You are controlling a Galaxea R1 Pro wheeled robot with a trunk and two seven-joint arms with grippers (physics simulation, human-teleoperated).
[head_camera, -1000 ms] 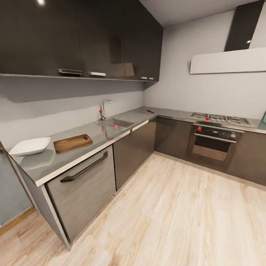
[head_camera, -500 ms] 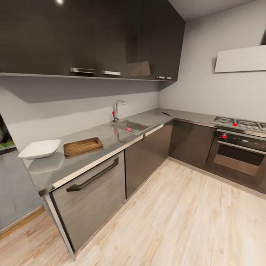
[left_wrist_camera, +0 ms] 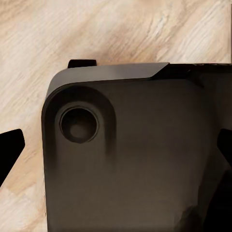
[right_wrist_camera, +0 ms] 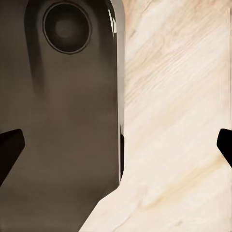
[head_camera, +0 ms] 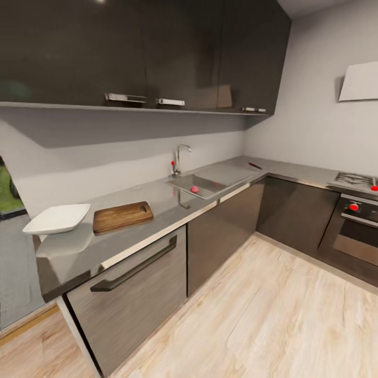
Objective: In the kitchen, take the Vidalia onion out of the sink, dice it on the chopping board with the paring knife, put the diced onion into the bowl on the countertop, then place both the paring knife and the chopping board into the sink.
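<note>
Steel sink cradles the Vidalia onion; chopping board waits beside the bowl (prep-ready). Both claws spread open, empty.

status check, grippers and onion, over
Both grippers open, empty, over wood floor. Vidalia onion in sink. Chopping board bare beside bowl. Nothing blocking.

bowl left of chopping board, Vidalia onion in sink

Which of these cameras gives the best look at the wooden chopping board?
The head view: the chopping board lies whole on the countertop, beside the bowl. Both wrist views look down at the robot's dark body and wooden floor, so they add nothing about it.
</note>
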